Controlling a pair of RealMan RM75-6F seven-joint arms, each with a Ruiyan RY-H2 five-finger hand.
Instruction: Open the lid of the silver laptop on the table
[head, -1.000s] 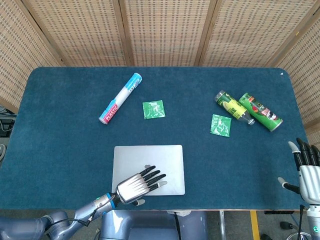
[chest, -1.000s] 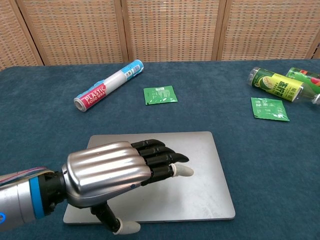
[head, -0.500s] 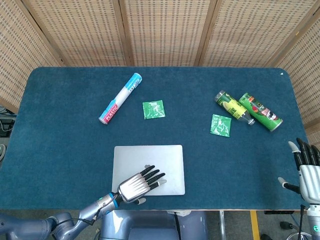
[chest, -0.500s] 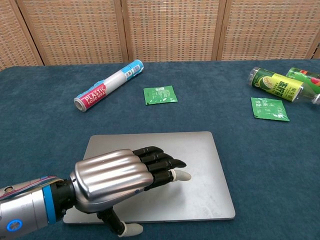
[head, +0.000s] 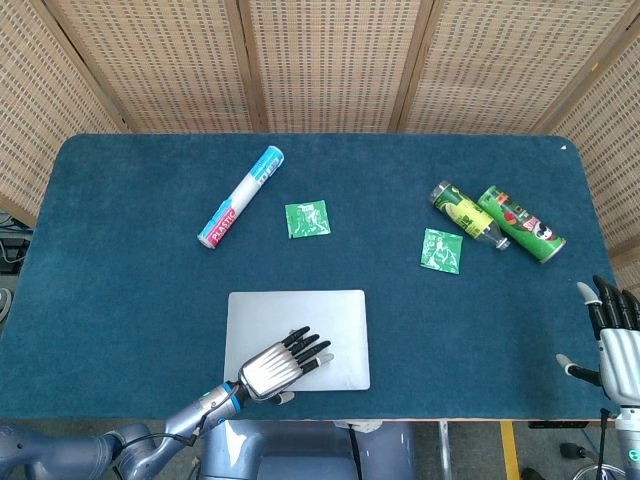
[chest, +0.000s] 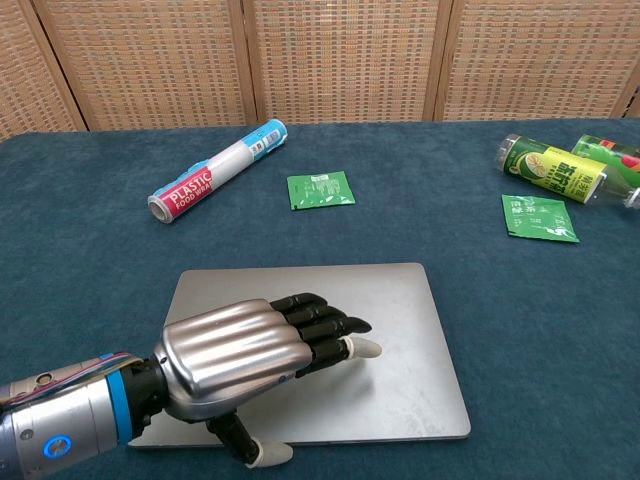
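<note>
The silver laptop (head: 297, 320) (chest: 400, 330) lies closed and flat near the table's front edge. My left hand (head: 278, 365) (chest: 250, 355) hovers over its near half, fingers stretched forward and apart over the lid, thumb hanging below the laptop's front edge. It holds nothing; whether the fingertips touch the lid I cannot tell. My right hand (head: 612, 335) stands at the far right edge of the head view, fingers spread, off the table and holding nothing; the chest view does not show it.
A plastic food wrap roll (head: 240, 197) (chest: 217, 170) lies at the back left. Two green sachets (head: 307, 218) (head: 441, 250) lie mid-table. A green-labelled bottle and a green can (head: 465, 214) (head: 521, 223) lie at the right.
My left hand has lowered slightly. The lid stays closed and the right hand has not moved.
</note>
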